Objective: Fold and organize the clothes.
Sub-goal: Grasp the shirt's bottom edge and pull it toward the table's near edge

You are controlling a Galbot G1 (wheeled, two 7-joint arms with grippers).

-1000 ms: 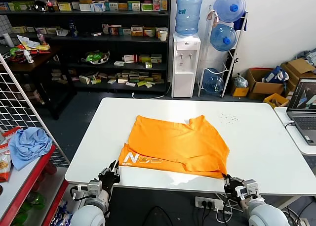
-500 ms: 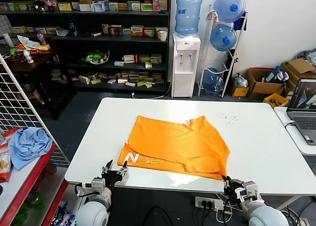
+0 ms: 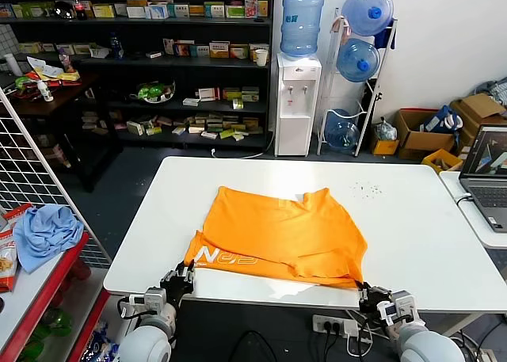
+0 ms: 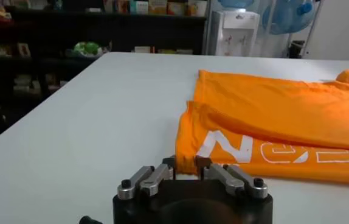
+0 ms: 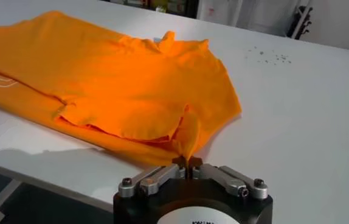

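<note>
T-shirt: you have the orange shirt lying partly folded at the middle of the white table, white lettering along its near edge.
Left gripper: you will find it at the shirt's 7 o'clock corner, at the table's near edge; fingers partly open and closing on the lettered corner, cloth not yet pinched between the tips.
Right gripper: at the shirt's 5 o'clock corner; fingers together, clamped on a raised peak of orange fabric.
Blue cloth: on the red shelf at 9 o'clock, well apart from the table.
Laptop: at 3 o'clock, on a separate surface.
Water dispenser: at 12 o'clock, beyond the table.
</note>
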